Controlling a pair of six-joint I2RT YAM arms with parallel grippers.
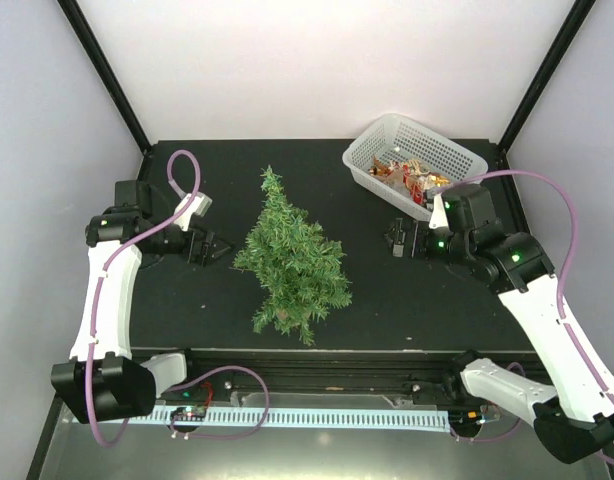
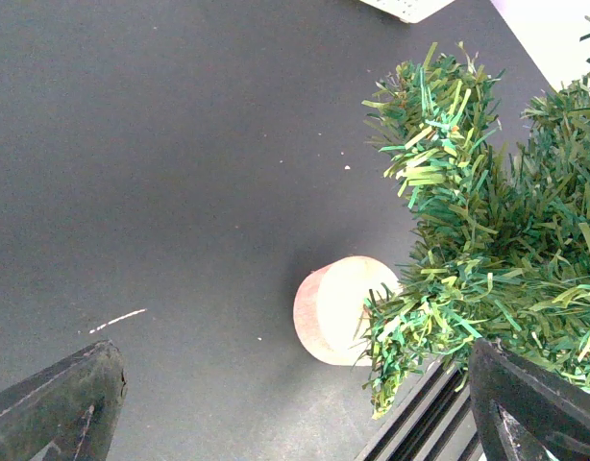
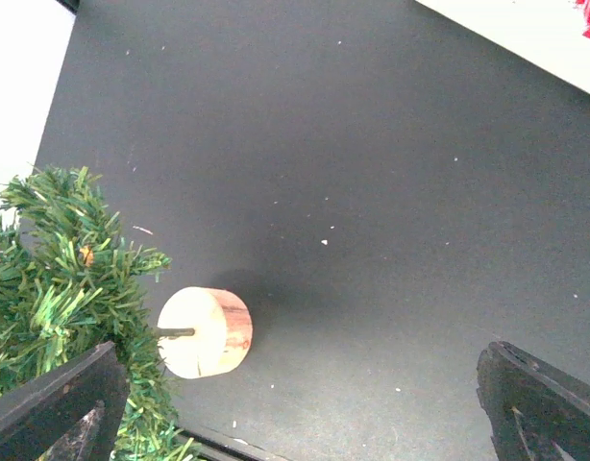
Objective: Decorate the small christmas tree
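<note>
— Where's the small christmas tree?
— Mid-table, between your left gripper and right gripper, apart from both. Upright.
— How will it handle?
— Light, I'd judge, with springy bristles that give under the fingers; pinch those and it may slip. Take the stem just above the round wooden base, or the base itself.
— And the hands?
— Your left is spread wide, holding nothing. Your right likewise, touching nothing, near the white basket of ornaments.
</note>
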